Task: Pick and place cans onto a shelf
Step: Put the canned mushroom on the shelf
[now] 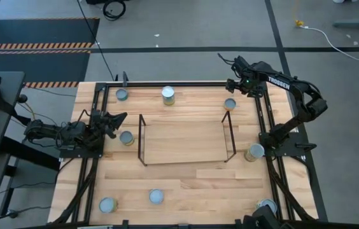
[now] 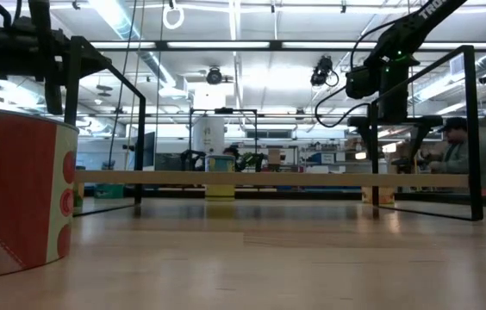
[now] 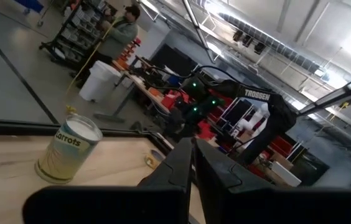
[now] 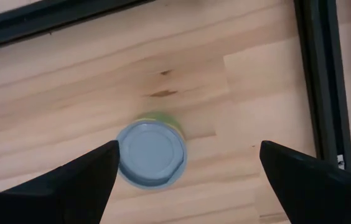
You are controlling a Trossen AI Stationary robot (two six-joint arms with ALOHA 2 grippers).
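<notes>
Your right gripper (image 1: pixel 233 84) hangs over the far right corner of the bench (image 1: pixel 186 184), fingers (image 4: pixel 70 180) spread wide and holding nothing. Its wrist camera looks straight down on a can (image 4: pixel 151 154) with a blue-grey top, which sits between the two fingers but below them, not touching. From above, that can (image 1: pixel 230 104) stands just inside the bench's right-hand rail, near the far edge and just off the shelf's far right post.

Your left gripper (image 1: pixel 117 119) waits over the left edge of the bench, fingers (image 3: pixel 178 171) pressed together with nothing between them. A can (image 1: pixel 126 137) stands just beside it, between it and the shelf.

The shelf (image 1: pixel 186 149) sits in the middle of the bench, and you have no cans on it.

The other cans are scattered around it: one (image 1: pixel 121 95) in the far left corner, one (image 1: pixel 168 95) with a white top at the middle of the far edge, one (image 1: pixel 254 152) at the right edge, two (image 1: pixel 107 205) (image 1: pixel 156 196) along the near edge toward the left, and one (image 1: pixel 267 207) in the near right corner.

A person (image 3: pixel 121 30) stands in the room beyond the bench.
</notes>
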